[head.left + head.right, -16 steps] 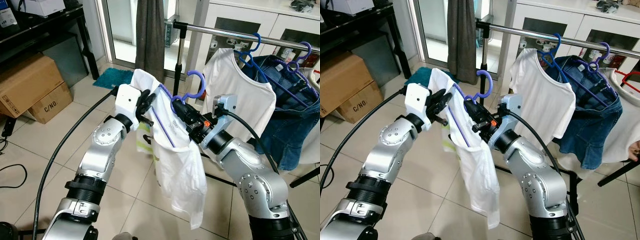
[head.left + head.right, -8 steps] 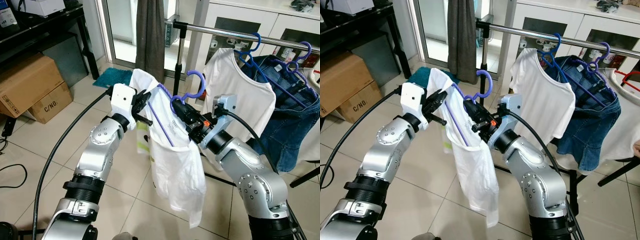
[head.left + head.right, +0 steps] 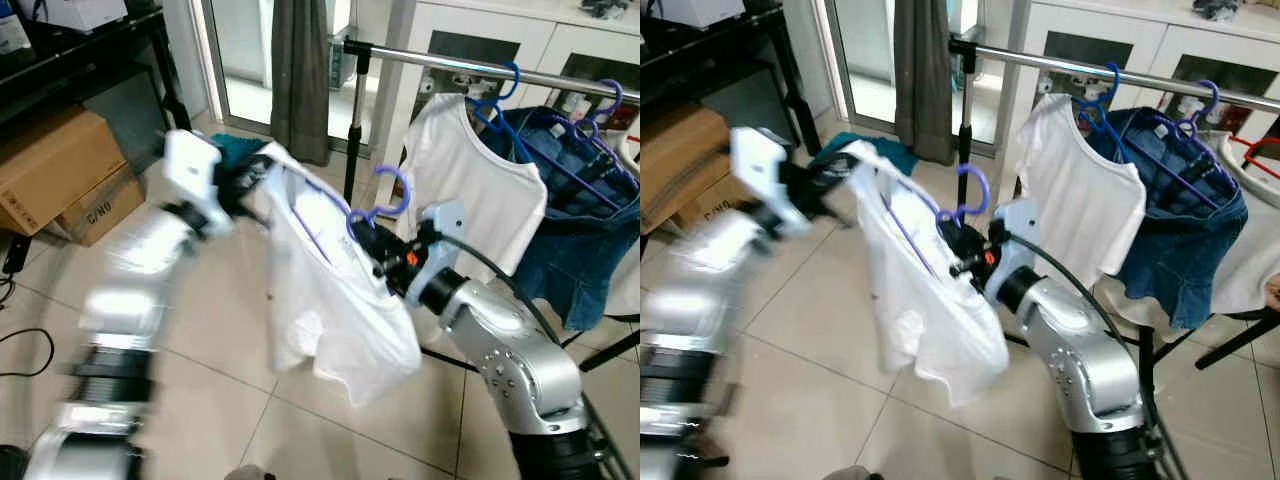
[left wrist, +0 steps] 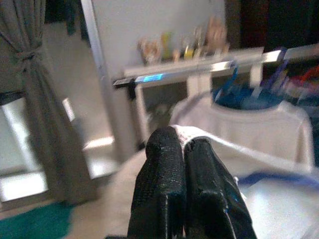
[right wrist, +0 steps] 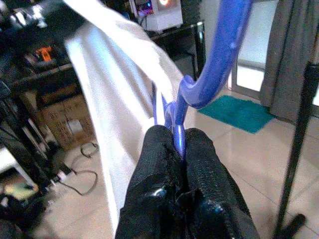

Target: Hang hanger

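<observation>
The silver left arm (image 3: pixel 130 290) is smeared by motion blur, its joints unreadable. The white T-shirt (image 3: pixel 330 290) draped on the purple plastic hanger (image 3: pixel 385 195) partly hides the hanger's shoulders but not the left end effector (image 3: pixel 248 180) tips. The metal clothes rail (image 3: pixel 480 68) and blue denim garment (image 3: pixel 580 230) run past the picture's edge.
</observation>
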You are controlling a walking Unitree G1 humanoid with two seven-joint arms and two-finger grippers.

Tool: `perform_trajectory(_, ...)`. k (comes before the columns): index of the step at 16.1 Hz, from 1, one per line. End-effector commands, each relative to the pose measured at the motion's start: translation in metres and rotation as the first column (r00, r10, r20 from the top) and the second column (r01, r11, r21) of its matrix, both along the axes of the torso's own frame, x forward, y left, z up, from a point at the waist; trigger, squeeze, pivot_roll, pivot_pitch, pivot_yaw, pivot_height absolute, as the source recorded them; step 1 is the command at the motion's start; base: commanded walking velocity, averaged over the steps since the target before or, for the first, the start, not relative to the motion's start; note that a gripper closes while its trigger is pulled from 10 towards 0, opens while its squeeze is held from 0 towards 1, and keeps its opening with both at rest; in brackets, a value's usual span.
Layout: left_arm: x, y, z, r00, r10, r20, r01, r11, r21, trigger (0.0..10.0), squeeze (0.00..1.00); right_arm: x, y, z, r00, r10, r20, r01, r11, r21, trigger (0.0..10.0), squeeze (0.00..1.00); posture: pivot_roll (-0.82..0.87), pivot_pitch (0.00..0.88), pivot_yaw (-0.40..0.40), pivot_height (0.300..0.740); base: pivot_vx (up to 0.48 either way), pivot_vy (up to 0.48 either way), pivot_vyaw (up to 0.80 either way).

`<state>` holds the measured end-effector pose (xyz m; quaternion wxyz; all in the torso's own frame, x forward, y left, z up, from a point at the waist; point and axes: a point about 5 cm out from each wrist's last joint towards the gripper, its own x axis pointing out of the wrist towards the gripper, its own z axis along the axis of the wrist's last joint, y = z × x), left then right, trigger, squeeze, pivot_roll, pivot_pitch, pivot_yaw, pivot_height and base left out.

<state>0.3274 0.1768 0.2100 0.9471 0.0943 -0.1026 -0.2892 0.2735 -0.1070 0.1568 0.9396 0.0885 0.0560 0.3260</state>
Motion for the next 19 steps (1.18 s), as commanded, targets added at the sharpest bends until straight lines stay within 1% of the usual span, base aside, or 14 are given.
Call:
perform_trajectory(1,0.003,0.006,0.007,0.999,0.033,0.018,-0.033,0.999,0.026,0.0,0.00,0.000,-0.003,0.000,1.000,-0.001,0.013,0.001,1.000,-0.006,0.0,0.00,-0.05,0.000,0.013,0.740,0.000,0.000,0.00)
perform_trajectory(2,0.010,0.028,0.014,0.987,0.154,0.036,-0.156,0.984,0.081,0.0,0.00,-0.004,-0.005,0.008,0.997,0.055,0.054,-0.056,0.998,0.021,0.0,0.00,-0.05,0.000,0.013,0.740,0.000,0.000,0.00)
perform_trajectory(3,0.019,0.056,0.027,0.953,0.295,0.066,-0.301,0.945,0.128,0.0,0.00,-0.012,-0.006,0.020,0.983,0.147,0.111,-0.157,0.984,0.082,0.0,0.00,-0.05,0.000,0.011,0.740,0.000,0.000,0.00)
perform_trajectory(4,0.024,0.075,0.034,0.924,0.373,0.077,-0.381,0.910,0.165,0.0,0.00,-0.019,-0.007,0.028,0.965,0.218,0.145,-0.236,0.965,0.118,0.0,0.00,-0.05,0.000,0.011,0.740,0.000,0.000,0.00)
perform_trajectory(6,0.030,0.091,0.040,0.890,0.446,0.096,-0.456,0.867,0.202,0.0,0.00,-0.028,-0.007,0.032,0.939,0.304,0.160,-0.326,0.936,0.133,0.0,0.00,-0.05,0.000,0.010,0.740,0.000,0.000,0.00)
perform_trajectory(8,0.037,0.098,0.049,0.866,0.485,0.120,-0.499,0.852,0.160,0.0,0.00,-0.037,-0.005,0.028,0.907,0.396,0.143,-0.412,0.905,0.105,0.0,0.00,-0.05,0.000,0.011,0.740,0.000,0.000,0.00)
perform_trajectory(10,0.044,0.089,0.058,0.893,0.431,0.128,-0.446,0.887,0.121,0.0,0.00,-0.040,-0.003,0.023,0.899,0.425,0.109,-0.432,0.900,0.052,0.0,0.00,-0.06,0.000,0.011,0.740,0.000,0.000,0.00)
perform_trajectory(11,0.048,0.071,0.063,0.943,0.312,0.120,-0.325,0.939,0.114,0.0,0.00,-0.027,-0.005,0.013,0.948,0.312,0.065,-0.308,0.949,-0.061,0.0,0.00,-0.06,0.000,0.013,0.740,0.000,0.000,0.00)
perform_trajectory(12,0.049,0.050,0.059,0.978,0.186,0.094,-0.200,0.965,0.172,0.0,0.00,-0.009,-0.010,0.007,0.988,0.146,0.046,-0.138,0.980,-0.144,0.0,0.00,-0.06,0.000,0.017,0.740,0.000,0.000,0.00)
perform_trajectory(13,0.049,0.044,0.057,0.985,0.152,0.085,-0.166,0.968,0.186,0.0,0.00,-0.006,-0.011,0.007,0.992,0.115,0.043,-0.108,0.983,-0.148,0.0,0.00,-0.06,0.000,0.017,0.740,0.000,0.000,0.00)
perform_trajectory(14,0.047,0.026,0.051,0.996,0.065,0.061,-0.076,0.973,0.218,0.0,0.00,0.005,-0.013,0.010,0.999,0.000,0.039,0.006,0.987,-0.159,0.0,0.00,-0.06,0.000,0.019,0.740,0.000,0.000,0.00)
perform_trajectory(15,0.046,0.014,0.047,0.999,0.016,0.051,-0.029,0.968,0.249,0.0,0.00,0.008,-0.012,0.011,0.999,-0.028,0.037,0.034,0.984,-0.174,0.0,0.00,-0.06,0.000,0.019,0.740,0.000,0.000,0.00)
perform_trajectory(17,0.044,0.002,0.039,0.999,-0.028,0.028,0.019,0.958,0.285,0.0,0.00,0.009,-0.006,0.009,0.999,-0.024,0.028,0.029,0.980,-0.198,0.0,0.00,-0.05,0.000,0.015,0.740,0.000,0.000,0.00)
perform_trajectory(19,0.041,-0.009,0.028,0.998,-0.057,-0.004,0.055,0.947,0.316,0.0,0.00,0.005,0.006,0.007,0.997,0.062,0.042,-0.049,0.967,-0.250,0.0,0.00,-0.05,0.000,0.013,0.740,0.000,0.000,0.00)
